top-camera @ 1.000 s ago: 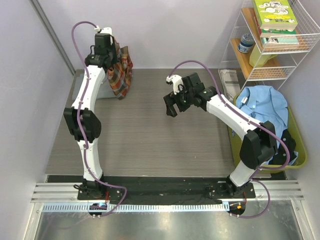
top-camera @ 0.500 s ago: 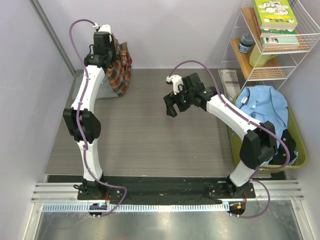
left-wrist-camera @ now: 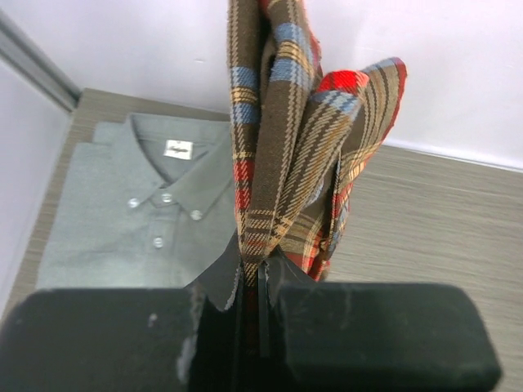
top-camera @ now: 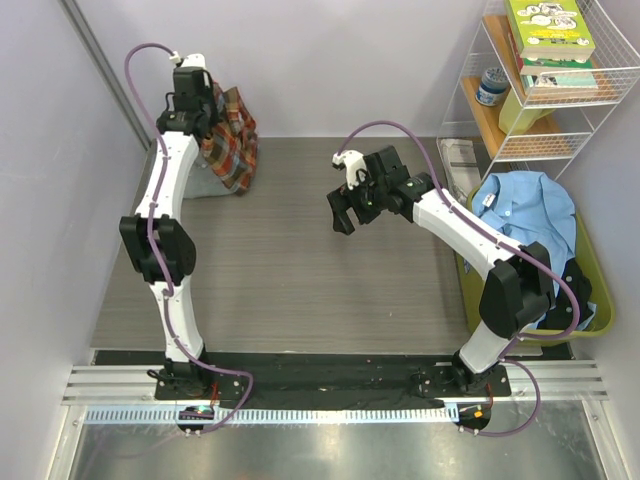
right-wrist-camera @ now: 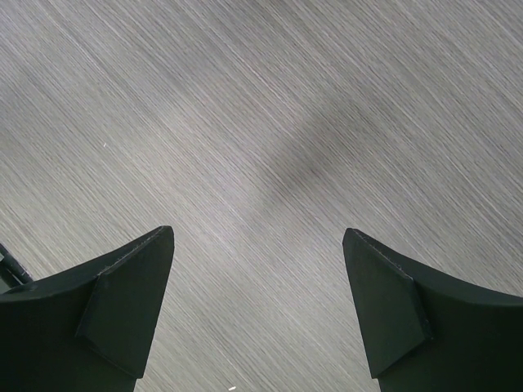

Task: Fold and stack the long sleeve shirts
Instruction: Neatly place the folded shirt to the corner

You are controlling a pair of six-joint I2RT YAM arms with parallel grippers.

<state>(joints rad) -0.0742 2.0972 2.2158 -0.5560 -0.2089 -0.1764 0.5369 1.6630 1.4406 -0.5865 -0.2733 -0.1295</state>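
Over the bare middle of the table [top-camera: 300, 290] I am hovering the right gripper [top-camera: 342, 218], its pincer standing wide apart and gripping nothing. Off the table's right edge a blue shirt [top-camera: 525, 215] is lying heaped in a green bin [top-camera: 592, 262].

At the table's far-left corner I am holding the left gripper [left-wrist-camera: 260, 273] high, its pincer clamped on the plaid shirt [left-wrist-camera: 282, 163], which is hanging bunched but folded. The grey shirt [left-wrist-camera: 139, 220] is lying folded flat and buttoned in that corner, just left of the hanging plaid. I cannot tell whether the two are touching.

I am judging the job as about half done, with the grey shirt folded and the plaid, also folded, on its way to being stacked on it. The middle of the table is offering plenty of room. The far-left corner is looking tight, with the table's far and left edges and both walls close by.
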